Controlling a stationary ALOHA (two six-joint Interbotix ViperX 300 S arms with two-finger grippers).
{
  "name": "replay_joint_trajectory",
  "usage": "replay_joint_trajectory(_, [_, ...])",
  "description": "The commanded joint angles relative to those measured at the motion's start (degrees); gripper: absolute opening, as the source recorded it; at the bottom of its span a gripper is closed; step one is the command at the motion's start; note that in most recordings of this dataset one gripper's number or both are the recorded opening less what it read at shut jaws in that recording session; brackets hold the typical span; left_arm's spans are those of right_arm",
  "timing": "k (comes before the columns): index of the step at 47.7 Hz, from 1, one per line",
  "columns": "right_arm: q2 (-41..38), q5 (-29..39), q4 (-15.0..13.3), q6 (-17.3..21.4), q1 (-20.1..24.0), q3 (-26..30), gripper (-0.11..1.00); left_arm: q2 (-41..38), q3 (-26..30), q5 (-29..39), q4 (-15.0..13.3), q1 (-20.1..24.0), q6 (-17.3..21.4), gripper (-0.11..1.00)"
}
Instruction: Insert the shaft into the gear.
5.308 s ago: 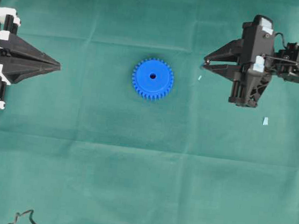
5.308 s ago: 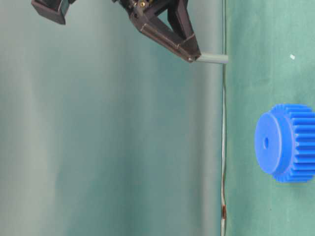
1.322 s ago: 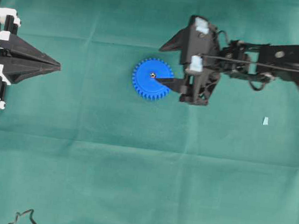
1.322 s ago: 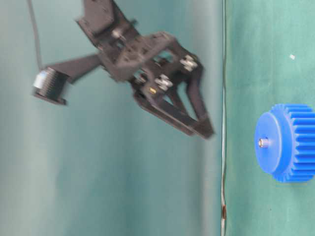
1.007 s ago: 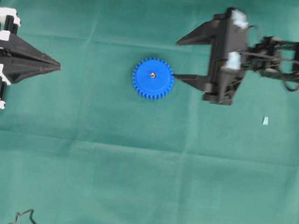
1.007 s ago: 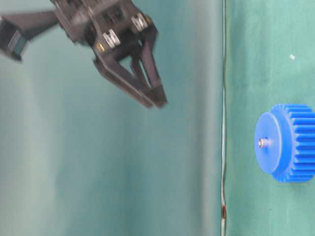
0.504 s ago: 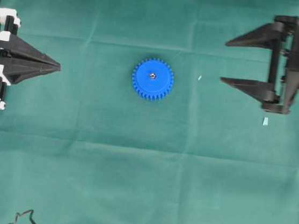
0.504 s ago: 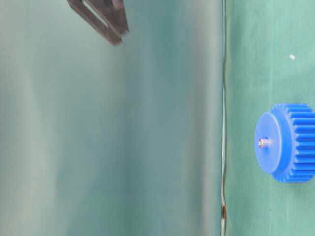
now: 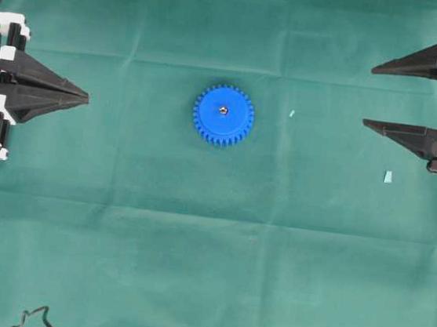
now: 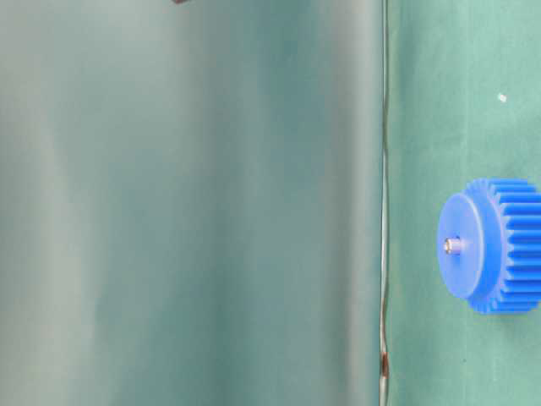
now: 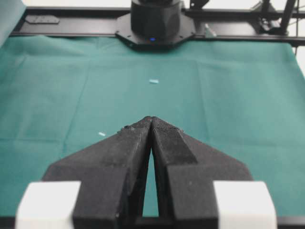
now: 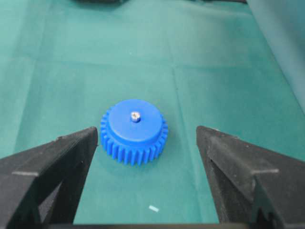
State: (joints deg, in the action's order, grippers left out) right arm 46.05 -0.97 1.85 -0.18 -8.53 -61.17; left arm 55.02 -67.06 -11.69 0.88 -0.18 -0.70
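Blue gear well left of right tool

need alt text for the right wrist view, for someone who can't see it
A blue gear lies flat on a green cloth, with a short silver shaft standing in its centre hole. In the foreground the black fingers of the open right gripper frame it on either side, touching nothing. A pale scrap lies on the cloth nearer the camera.

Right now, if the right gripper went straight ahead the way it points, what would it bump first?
Probably the round bright-blue plastic gear holding the small silver shaft; the right gripper faces it, though it may pass above.
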Motion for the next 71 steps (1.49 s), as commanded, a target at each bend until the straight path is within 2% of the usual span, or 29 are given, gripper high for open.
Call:
replay_joint_trajectory(1, [-0.2, -0.4, 0.2, 0.1, 0.0, 0.6, 0.88, -0.5, 1.4, -0.3, 0.2, -0.1, 0.1, 0.0])
replay_joint_trajectory(71, [-1.1, -1.8, 0.1, 0.0, 0.0, 0.6, 0.88, -0.4, 1.5, -0.3, 0.2, 0.3, 0.0, 0.0])
